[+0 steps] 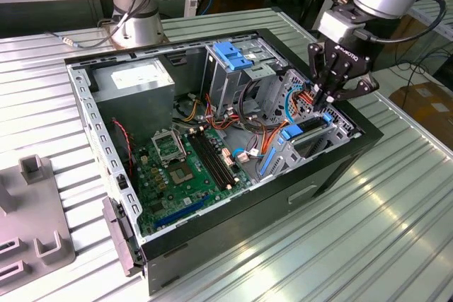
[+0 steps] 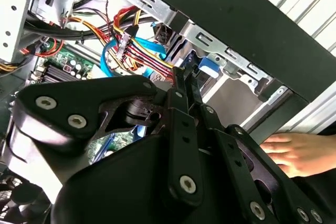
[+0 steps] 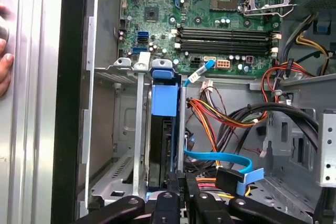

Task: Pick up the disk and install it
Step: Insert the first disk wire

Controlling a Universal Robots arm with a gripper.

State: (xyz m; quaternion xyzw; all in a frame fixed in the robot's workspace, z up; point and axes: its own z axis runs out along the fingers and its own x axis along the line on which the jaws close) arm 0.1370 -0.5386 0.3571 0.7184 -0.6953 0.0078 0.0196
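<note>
while the fingers [image 1: 326, 99] pinch a cable plug, the disk [image 3: 164, 129] sits caged.

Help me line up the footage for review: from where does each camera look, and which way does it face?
Exterior view: off the arm, above, looking down at the open computer case; arm and gripper over the drive cage.
First wrist view: on the arm, looking down past the gripper into the drive bay and motherboard.
Second wrist view: behind the gripper linkage, facing the cables; a person's hand outside the case.
Both wrist views share the gripper and that hand.
</note>
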